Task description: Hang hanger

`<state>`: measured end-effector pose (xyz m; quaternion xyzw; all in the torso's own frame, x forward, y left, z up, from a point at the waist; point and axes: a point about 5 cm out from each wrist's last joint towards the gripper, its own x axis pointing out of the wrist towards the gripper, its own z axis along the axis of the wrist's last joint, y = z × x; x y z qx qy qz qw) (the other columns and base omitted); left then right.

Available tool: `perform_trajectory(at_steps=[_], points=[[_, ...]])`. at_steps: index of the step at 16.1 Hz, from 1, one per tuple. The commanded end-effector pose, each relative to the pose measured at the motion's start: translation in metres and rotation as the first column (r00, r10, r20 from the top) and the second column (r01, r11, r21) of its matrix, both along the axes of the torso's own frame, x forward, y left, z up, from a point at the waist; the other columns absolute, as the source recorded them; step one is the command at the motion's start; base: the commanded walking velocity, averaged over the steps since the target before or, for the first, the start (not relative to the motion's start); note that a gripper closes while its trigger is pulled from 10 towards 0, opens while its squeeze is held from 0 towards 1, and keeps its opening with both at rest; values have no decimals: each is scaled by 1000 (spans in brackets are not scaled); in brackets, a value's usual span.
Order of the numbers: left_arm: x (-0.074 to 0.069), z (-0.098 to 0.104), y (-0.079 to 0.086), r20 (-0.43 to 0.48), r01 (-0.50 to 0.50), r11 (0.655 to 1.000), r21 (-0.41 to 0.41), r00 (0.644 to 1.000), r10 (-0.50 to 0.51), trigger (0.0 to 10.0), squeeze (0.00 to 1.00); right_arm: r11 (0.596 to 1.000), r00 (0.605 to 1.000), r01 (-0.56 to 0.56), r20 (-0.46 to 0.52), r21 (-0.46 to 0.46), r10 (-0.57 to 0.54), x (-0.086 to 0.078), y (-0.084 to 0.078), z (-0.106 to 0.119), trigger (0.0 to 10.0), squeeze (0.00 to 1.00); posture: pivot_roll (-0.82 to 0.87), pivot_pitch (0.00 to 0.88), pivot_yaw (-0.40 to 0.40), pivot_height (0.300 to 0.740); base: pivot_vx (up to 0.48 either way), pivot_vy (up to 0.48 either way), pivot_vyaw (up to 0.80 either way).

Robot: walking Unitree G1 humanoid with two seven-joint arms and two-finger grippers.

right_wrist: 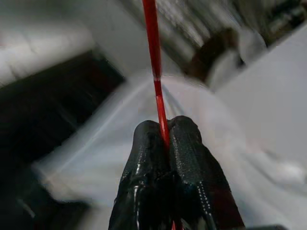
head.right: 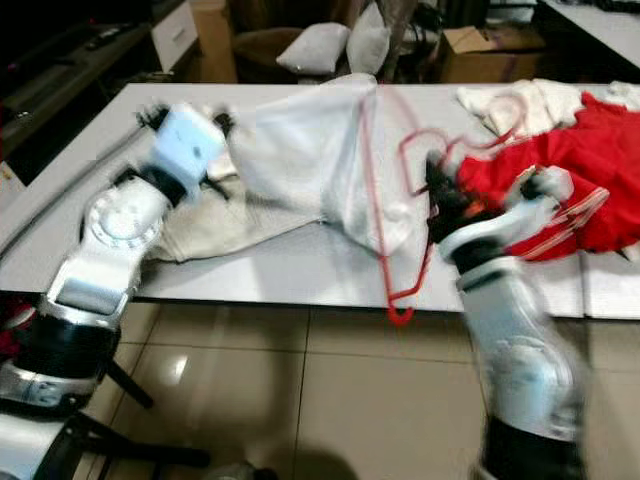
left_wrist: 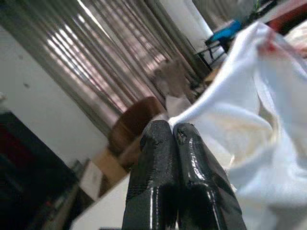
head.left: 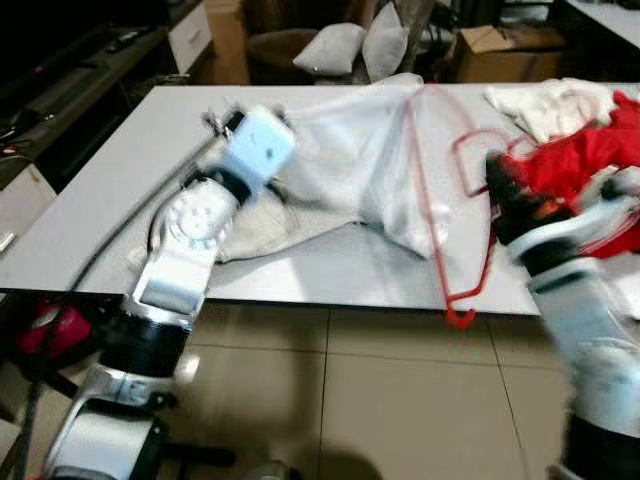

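Right, your right gripper point(right_wrist: 165, 132) has its two black fingers pressed together on the thin red rod of the hanger point(head.left: 437, 240), rod pinched between the tips in the right wrist view; from the head views that gripper sits over the right part of the white table point(head.left: 90, 200), near the front edge, with the red clothes point(head.left: 590, 160) just beside it; picture is blurred on that arm, so you can't read the exact grip point along the rod. Hanger runs from the top of the white garment point(head.left: 350, 160) down toward you, one long side lying over the cloth, and its lower end point(head.left: 460, 318) pokes past the table's front edge, over the tiled floor point(head.left: 400, 400); a second red loop of it stands up between the garment and the red clothes. Left gripper point(left_wrist: 172, 139) is closed too, fingertips pinching the edge of the white garment; left arm reaches in over the left-centre of the table at the garment's left edge. More white cloth point(head.left: 545, 100) at the far right corner; bare tabletop on the left half and along the front strip; pillows point(head.left: 340, 45) and a cardboard box point(head.left: 500, 45) beyond the far edge.
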<state>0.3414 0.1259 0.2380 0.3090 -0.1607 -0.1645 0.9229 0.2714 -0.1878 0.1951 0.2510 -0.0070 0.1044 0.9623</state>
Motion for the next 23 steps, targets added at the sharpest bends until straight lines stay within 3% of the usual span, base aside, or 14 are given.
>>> perform_trajectory(at_steps=[1, 3, 7, 9, 10, 11, 12, 13, 14, 15, 18, 19, 21, 23], points=[[-1, -19, 5, -72, -19, 999, 35, 997, 22, 0, 0, 993, 957, -70, -287, -91, 41, -8, 8, -54, 10000, 0, -75, 0, 79, 740, 0, 0, 0], [-4, -25, 8, -100, -38, 999, 20, 994, 40, 0, 0, 999, 940, -45, -341, -22, 35, -14, 10, -69, 10000, 0, -66, 0, 77, 740, 0, 0, 0], [-7, -29, 13, -120, -57, 998, 17, 991, 58, 0, 0, 998, 944, -54, -323, 29, 60, -14, 16, -66, 10000, 0, -61, 0, 77, 740, 0, 0, 0], [-9, -24, 7, -100, -24, 1000, -11, 995, 22, 0, 0, 988, 989, 14, -149, 153, 10, -4, 10, -40, 10000, 0, -57, 0, 78, 740, 0, 0, 0], [-9, -23, 7, -93, -17, 1000, -20, 996, 15, 0, 0, 982, 994, 38, -110, 186, -18, -2, 8, -35, 10000, 0, -57, 0, 78, 740, 0, 0, 0], [-13, -22, 6, -107, 5, 992, -129, 994, -19, 0, 0, 919, 994, 97, -90, 382, -67, 0, -2, -30, 10000, 0, -62, 0, 81, 740, 0, 0, 0], [-13, -22, 6, -107, 5, 992, -129, 994, -19, 0, 0, 919, 994, 97, -90, 382, -67, 0, -2, -30, 10000, 0, -62, 0, 81, 740, 0, 0, 0], [-17, -39, 4, -204, 40, 993, -115, 977, -63, 0, 0, 916, 992, 95, -117, 390, -54, 3, -1, -42, 10000, 0, -60, 0, 85, 740, 0, 0, 0], [-25, -63, 1, -328, 110, 992, -60, 936, -124, 0, 0, 852, 996, 70, -86, 518, -29, 10, 2, -42, 10000, 0, -59, 0, 87, 740, 0, 0, 0], [-30, -70, -4, -371, 165, 984, -72, 911, -180, 0, 0, 795, 998, 51, -60, 605, -18, 16, 3, -40, 10000, 0, -52, 0, 84, 740, 0, 0, 0], [-44, -76, -22, -407, 299, 947, -114, 856, -319, 0, 0, 691, 997, 17, -61, 723, 40, 33, 12, -43, 10000, 0, -36, 0, 76, 740, 0, 0, 0], [-52, -80, -29, -431, 355, 929, -110, 825, -366, 0, 0, 668, 995, 11, -77, 744, 69, 39, 19, -45, 10000, 0, -22, 0, 65, 740, 0, 0, 0], [-50, -87, -28, -443, 313, 948, -59, 842, -306, 0, 0, 702, 989, -40, -70, 711, 128, 43, 32, -45, 10000, 0, -9, 0, 55, 740, 0, 0, 0], [-55, -85, -32, -466, 340, 927, -157, 802, -373, 0, 0, 655, 994, 14, -82, 755, 73, 47, 28, -47, 10000, 0, -3, 0, 54, 740, 0, 0, 0]])
